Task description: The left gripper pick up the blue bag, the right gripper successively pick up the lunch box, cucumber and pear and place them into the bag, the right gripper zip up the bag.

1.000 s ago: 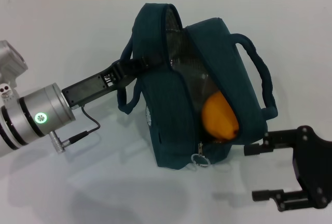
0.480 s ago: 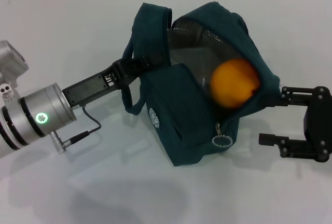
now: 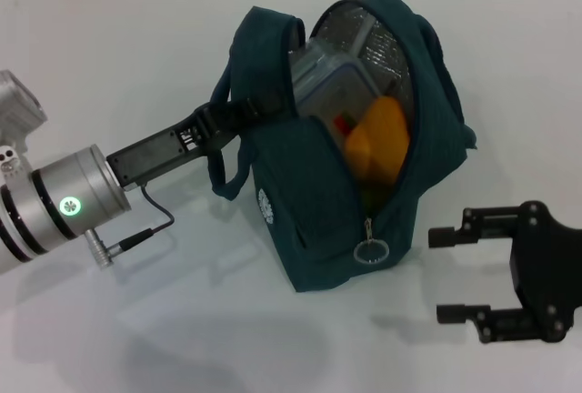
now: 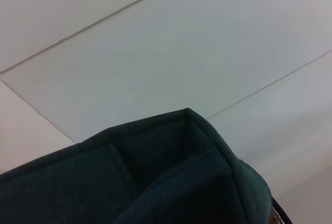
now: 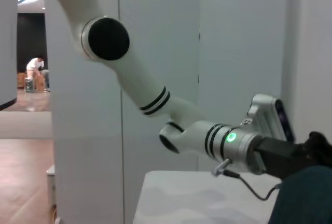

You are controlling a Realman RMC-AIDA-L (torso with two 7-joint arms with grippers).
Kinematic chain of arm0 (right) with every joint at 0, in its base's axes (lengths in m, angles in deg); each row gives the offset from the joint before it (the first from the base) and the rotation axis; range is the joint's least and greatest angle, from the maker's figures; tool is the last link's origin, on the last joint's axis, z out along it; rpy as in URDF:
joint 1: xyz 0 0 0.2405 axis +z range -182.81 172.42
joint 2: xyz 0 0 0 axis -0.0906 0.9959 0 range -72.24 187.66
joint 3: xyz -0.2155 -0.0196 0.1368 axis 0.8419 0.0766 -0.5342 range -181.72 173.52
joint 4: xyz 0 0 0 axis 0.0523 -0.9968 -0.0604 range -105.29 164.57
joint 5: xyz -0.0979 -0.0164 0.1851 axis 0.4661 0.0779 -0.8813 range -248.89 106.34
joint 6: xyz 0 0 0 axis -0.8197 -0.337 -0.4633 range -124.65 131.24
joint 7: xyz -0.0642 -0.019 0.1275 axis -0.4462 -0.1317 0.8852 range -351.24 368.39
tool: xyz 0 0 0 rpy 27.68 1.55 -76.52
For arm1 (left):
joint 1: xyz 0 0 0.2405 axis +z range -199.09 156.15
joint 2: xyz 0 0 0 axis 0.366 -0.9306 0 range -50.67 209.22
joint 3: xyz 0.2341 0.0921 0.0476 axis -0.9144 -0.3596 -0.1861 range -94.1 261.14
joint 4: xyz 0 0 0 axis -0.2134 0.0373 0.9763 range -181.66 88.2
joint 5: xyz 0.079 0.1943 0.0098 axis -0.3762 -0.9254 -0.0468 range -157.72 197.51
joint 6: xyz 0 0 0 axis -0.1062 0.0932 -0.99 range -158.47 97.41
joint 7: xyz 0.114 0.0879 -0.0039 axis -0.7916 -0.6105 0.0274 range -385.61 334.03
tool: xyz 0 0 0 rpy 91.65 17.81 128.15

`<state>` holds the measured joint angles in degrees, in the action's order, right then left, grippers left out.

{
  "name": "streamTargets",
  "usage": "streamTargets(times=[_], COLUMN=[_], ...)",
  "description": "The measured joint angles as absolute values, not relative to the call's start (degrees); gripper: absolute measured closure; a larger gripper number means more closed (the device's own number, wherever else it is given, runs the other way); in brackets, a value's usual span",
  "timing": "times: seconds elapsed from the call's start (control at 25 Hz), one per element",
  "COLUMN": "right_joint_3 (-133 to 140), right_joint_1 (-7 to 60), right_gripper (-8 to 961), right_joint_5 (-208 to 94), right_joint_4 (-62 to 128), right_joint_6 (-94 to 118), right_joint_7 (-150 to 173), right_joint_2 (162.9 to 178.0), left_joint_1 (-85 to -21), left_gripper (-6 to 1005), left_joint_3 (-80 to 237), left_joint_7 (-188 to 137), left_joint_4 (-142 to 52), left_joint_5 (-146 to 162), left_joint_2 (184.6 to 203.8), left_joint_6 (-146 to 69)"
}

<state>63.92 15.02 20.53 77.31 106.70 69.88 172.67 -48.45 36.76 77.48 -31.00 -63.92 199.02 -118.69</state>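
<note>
Now left pincer (image 3: 238, 113) grips blue bag (image 3: 309, 220); right pincer (image 3: 450, 275) open beside.

Looks like a robot lab or demo hall to me. There's a plain white table (image 3: 136, 65), bare pale wall panels (image 5: 238, 53), and an open room behind with a person (image 5: 36, 68) bent over some gear.

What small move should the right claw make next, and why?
Probably move the open right claw toward the ring zip pull and close on it. The pear and lunch box already sit inside the blue bag, which is unzipped, and the left claw holds its side.
</note>
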Motion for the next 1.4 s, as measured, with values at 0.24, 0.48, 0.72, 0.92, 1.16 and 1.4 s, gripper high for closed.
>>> streamTargets(times=[0.24,0.48,0.72,0.92,1.16,1.4], right_joint_3=[64.3,64.0,63.9,63.9,64.3,64.4], right_joint_1=[15.4,16.4,18.3,19.4,22.6,24.6], right_gripper=[321,320,320,320,322,347], right_joint_5=[22.7,23.2,23.1,22.3,21.5,21.5], right_joint_4=[75.0,70.9,67.1,65.2,60.7,58.0], right_joint_6=[103.9,99.6,98.2,96.2,93.4,92.8], right_joint_7=[69.9,70.3,70.0,69.9,69.3,69.0], right_joint_2=[172.71,172.76,172.90,173.21,173.68,173.79], left_joint_1=[-48.4,-48.5,-48.5,-48.5,-48.5,-48.4], left_gripper=[919,919,919,836,659,464], left_joint_3=[36.8,36.8,36.8,36.8,36.8,36.8], left_joint_7=[77.5,77.5,77.4,77.3,77.3,77.3], left_joint_4=[-30.9,-30.9,-30.8,-30.8,-30.8,-30.9], left_joint_5=[-63.9,-63.8,-63.7,-63.2,-63.1,-63.1], left_joint_2=[198.99,198.98,198.98,198.98,198.98,198.98], left_joint_6=[-118.7,-118.7,-118.7,-118.7,-118.8,-118.9])
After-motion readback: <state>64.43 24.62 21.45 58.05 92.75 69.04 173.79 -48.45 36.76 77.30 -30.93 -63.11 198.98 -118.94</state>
